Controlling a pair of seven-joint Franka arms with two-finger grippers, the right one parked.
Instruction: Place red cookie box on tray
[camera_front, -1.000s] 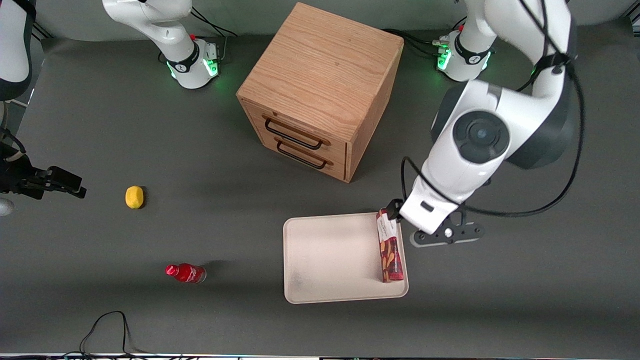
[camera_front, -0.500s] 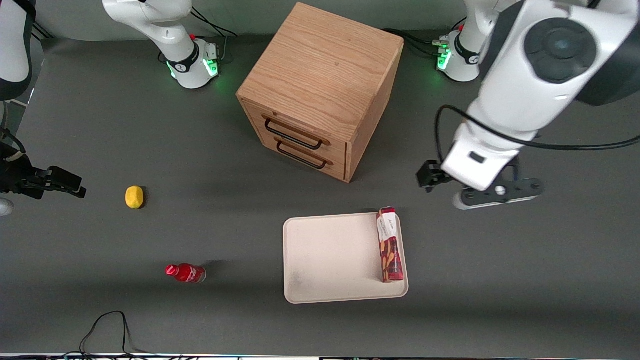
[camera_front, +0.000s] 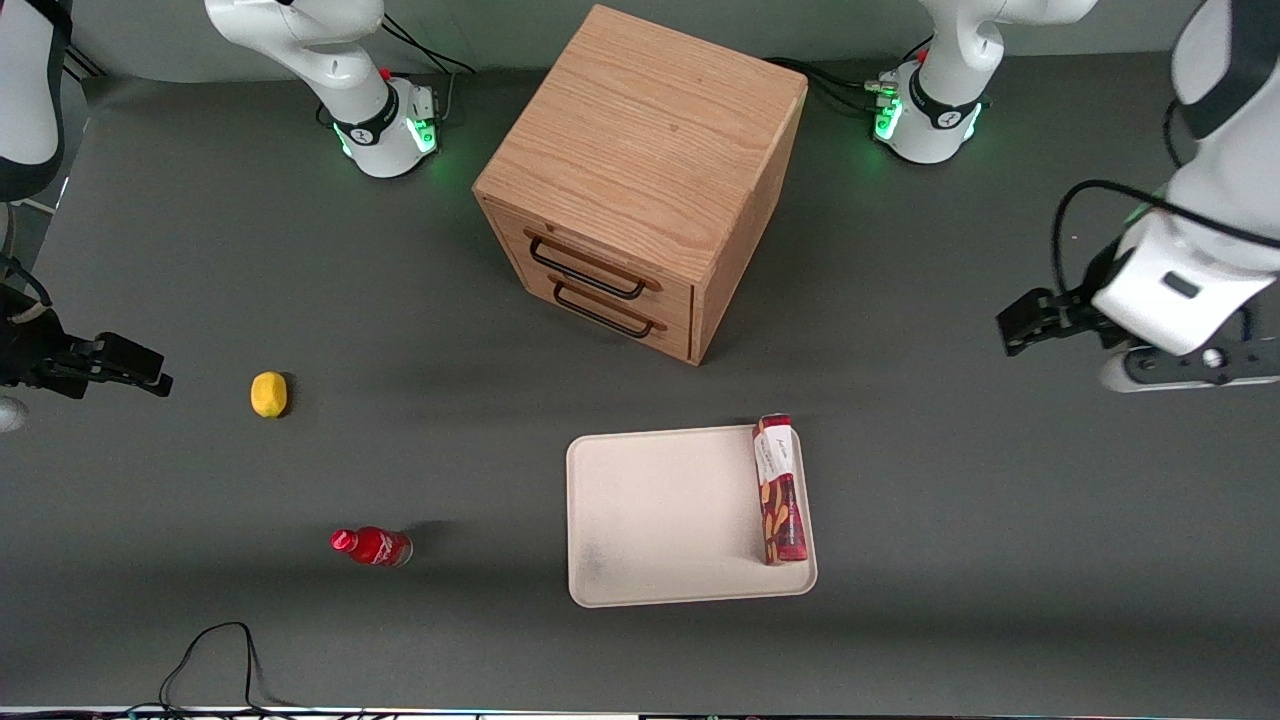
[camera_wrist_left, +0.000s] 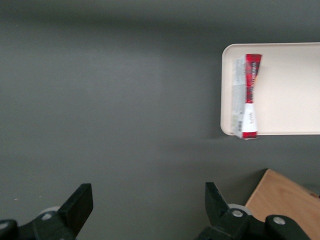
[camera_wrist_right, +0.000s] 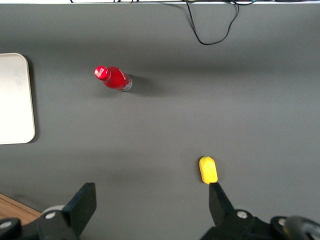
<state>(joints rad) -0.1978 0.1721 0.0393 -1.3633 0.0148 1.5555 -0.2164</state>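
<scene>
Dark red cookie box (camera_front: 779, 490) flat on tray (camera_front: 660, 515), claw (camera_wrist_left: 145, 210) spread, empty

Even overhead light, soft shadows — wrist views slightly blurred, no glare.

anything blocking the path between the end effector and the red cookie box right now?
Nothing visible. The end effector is open, hanging above bare table toward the working arm's end, apart from the tray. The red cookie box already lies in the tray along one edge. The wooden drawer cabinet stands off that line.
</scene>
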